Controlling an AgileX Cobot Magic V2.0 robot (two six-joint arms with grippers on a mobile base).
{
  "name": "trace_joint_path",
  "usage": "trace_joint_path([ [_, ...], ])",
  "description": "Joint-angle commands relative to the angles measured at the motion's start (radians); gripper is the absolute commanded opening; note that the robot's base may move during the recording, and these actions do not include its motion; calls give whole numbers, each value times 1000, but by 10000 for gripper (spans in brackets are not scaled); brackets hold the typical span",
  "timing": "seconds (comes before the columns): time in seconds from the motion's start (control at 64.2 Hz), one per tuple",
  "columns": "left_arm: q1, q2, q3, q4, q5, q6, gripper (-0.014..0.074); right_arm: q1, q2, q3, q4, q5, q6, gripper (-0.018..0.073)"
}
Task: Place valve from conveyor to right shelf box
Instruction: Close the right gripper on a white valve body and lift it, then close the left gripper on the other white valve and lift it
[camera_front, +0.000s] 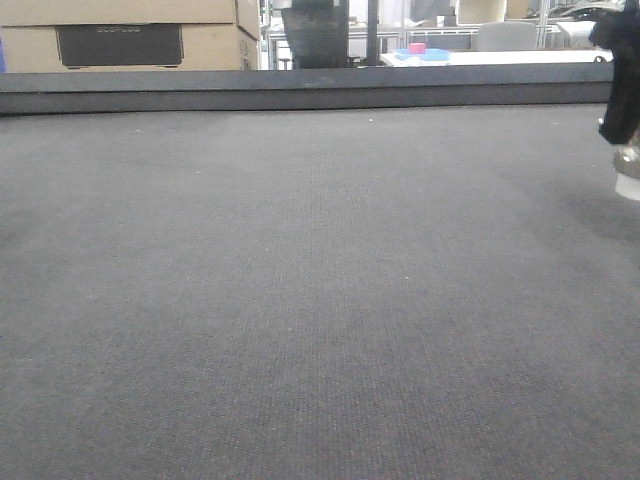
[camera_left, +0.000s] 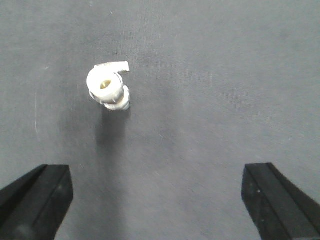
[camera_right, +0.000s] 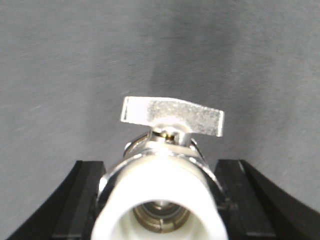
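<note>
- The belt (camera_front: 320, 300) was seen as a wide, flat, dark grey surface with a fine weave. It was bounded at the far side by a dark raised rim (camera_front: 300, 90).
- Beyond the rim, cardboard boxes (camera_front: 120, 40) were stacked at the left and a white table (camera_front: 500, 58) was set at the right.
- The boxes were shut, so nothing inside them could be made out. A blue tray (camera_front: 425, 54) was laid on the table, with a small pink object (camera_front: 417, 47) in it.
- The valve (camera_right: 160, 190) was clamped in the right gripper (camera_right: 162, 200). The black fingers (camera_right: 85, 200) were pressed against both sides of its silvery body, the white cap was turned to the wrist camera and the lever (camera_right: 172, 115) was uppermost in that view.
- In the front view this valve was seen at the far right edge, under the black gripper — whether it was clear of the belt could not be told.
- The left gripper (camera_left: 157, 200) was spread wide, and nothing was held between its fingers (camera_left: 40, 195).
- Another valve (camera_left: 107, 90) was stood on the belt in the left wrist view, well apart from those fingers, with its shadow thrown toward them.
</note>
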Motion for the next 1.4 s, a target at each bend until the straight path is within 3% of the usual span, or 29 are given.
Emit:
trace_joint_path([
  [0.0, 42, 73, -49, -10, 10, 60, 590, 29, -72, 28, 10, -30, -10, -153],
  [0.202, 104, 251, -130, -10, 10, 90, 590, 94, -163, 83, 18, -36, -10, -153],
  [0.545, 106, 452, -167, -10, -105, 110, 590, 103, -204, 132, 28, -36, -10, -153],
  [1.105, 106, 587, -165, -24, -122, 110, 579, 103, -204, 141, 28, -69, -10, -153],
  [1.152, 106, 587, -165, -25, -124, 110, 555, 103, -204, 141, 28, -73, -10, -153],
  [1.23, 106, 587, -165, -25, -122, 110, 442, 103, -204, 141, 28, -83, -10, -153],
  [1.385, 106, 587, -165, -25, -90, 110, 76, 103, -204, 141, 28, -110, -10, -153],
])
